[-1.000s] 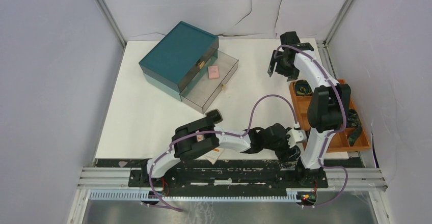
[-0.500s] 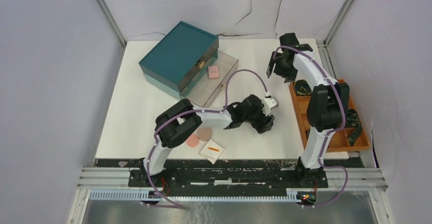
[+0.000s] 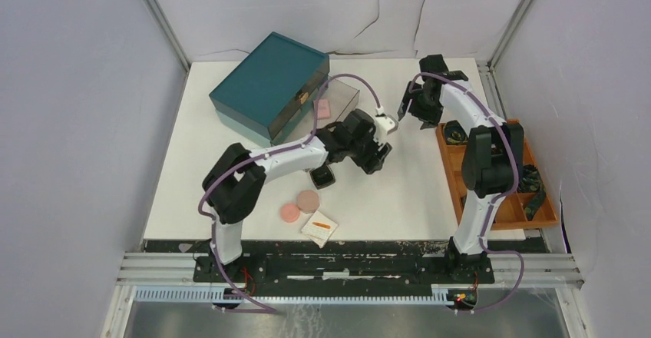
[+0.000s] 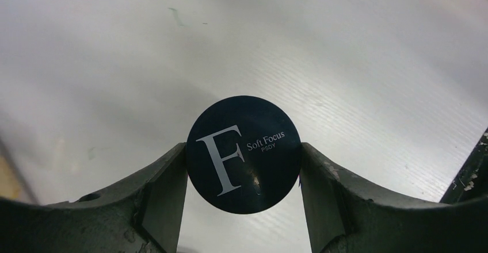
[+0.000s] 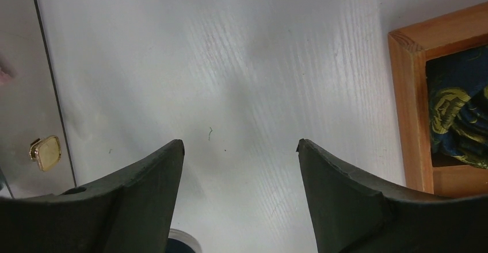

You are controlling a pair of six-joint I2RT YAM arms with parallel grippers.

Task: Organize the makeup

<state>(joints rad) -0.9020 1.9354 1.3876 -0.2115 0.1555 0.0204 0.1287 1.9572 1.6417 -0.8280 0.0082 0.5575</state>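
Observation:
My left gripper (image 3: 375, 156) is shut on the dark-blue round "F" tin (image 4: 243, 154), one finger on each side, and holds it above the white table near the clear drawer (image 3: 340, 101). A pink square (image 3: 322, 108) lies in that drawer. A black square compact (image 3: 323, 177), a beige disc (image 3: 308, 200), a pink disc (image 3: 289, 213) and a white pad (image 3: 319, 228) with a thin red stick on it lie at the front. My right gripper (image 3: 409, 113) is open and empty at the back, over bare table (image 5: 240, 144).
The large teal box (image 3: 269, 84) stands at the back left, its drawer pulled out with a gold knob (image 5: 45, 153). An orange compartment tray (image 3: 499, 200) with dark rolled bundles (image 5: 458, 109) sits along the right edge. Grey walls enclose the table.
My left arm has swung from the front right of the table back towards the drawer, carrying the tin. The discs, pad and compact are now uncovered. The right gripper has barely moved.

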